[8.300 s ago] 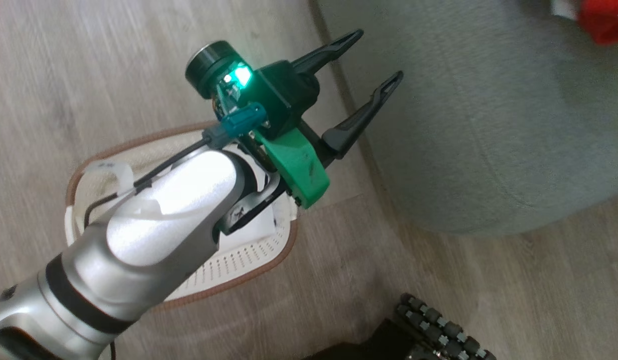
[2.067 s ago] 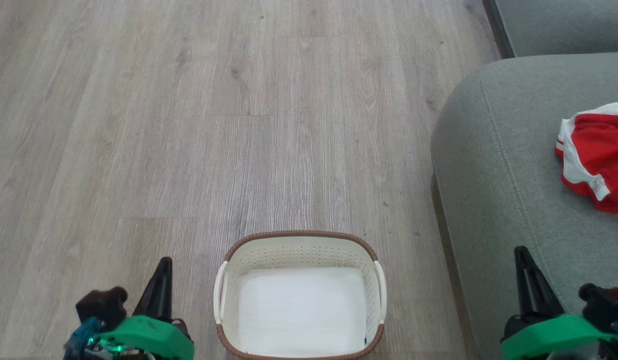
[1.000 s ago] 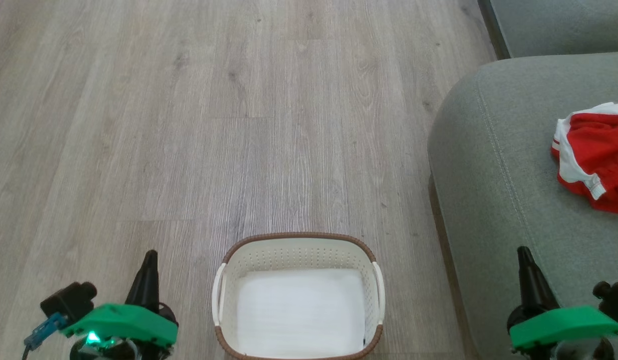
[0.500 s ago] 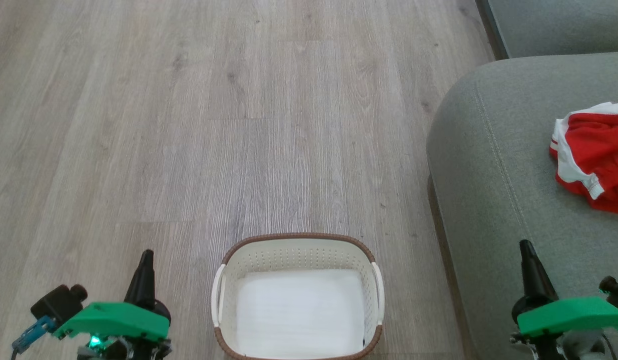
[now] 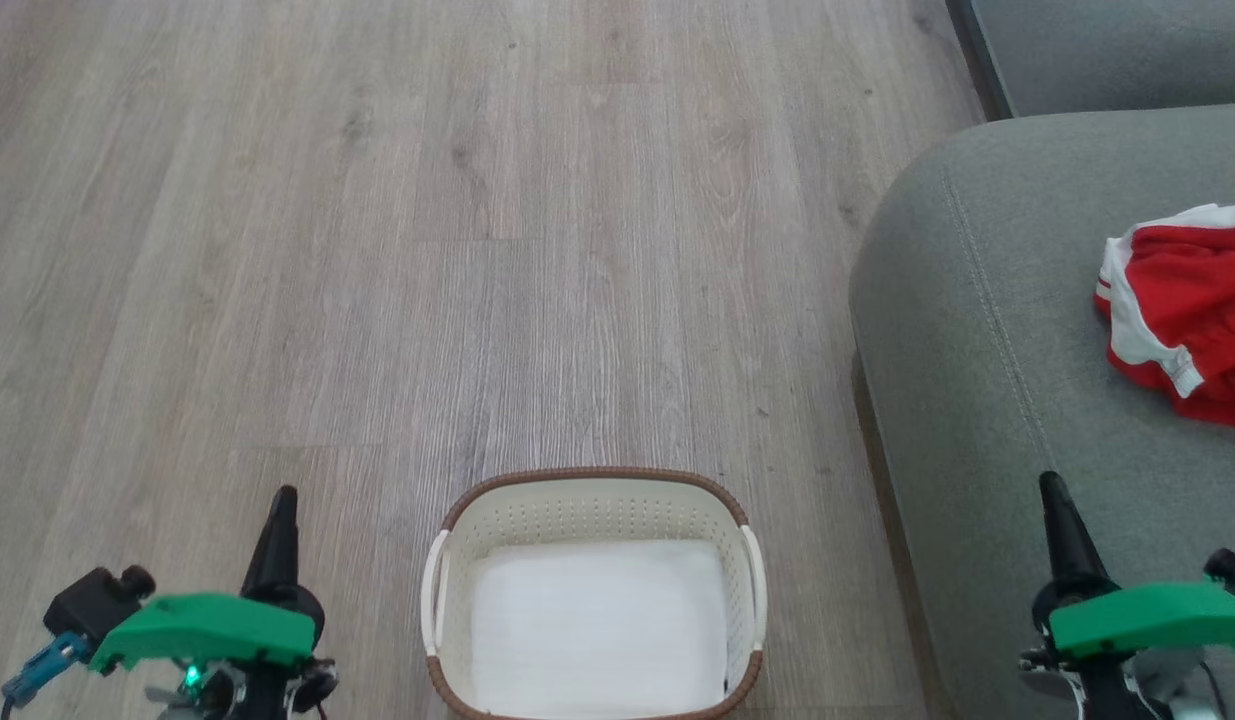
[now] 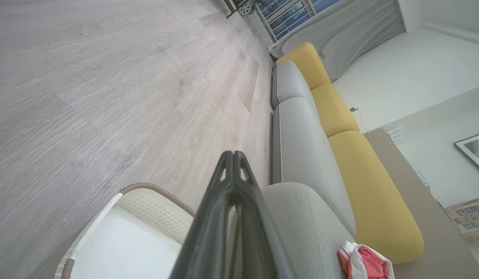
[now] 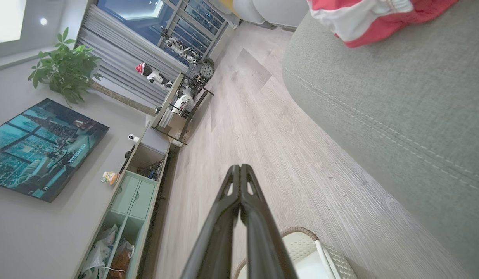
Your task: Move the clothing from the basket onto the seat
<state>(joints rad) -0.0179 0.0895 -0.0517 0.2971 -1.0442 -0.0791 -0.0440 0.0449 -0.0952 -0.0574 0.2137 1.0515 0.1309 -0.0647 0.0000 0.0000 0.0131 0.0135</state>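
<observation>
We find the clothing crumpled on the seat, well apart from the basket, in which we see a flat white sheet and no red garment. We judge the clothing light, limp and not fragile. It would sag and trail if lifted, so a pinch on a raised fold or the white hem would serve best.

The left gripper and right gripper hang either side of the basket, jaws pressed together, holding nothing.

The seat is soft fabric with a rounded corner. The basket stands near it on a smooth wood-look floor.
</observation>
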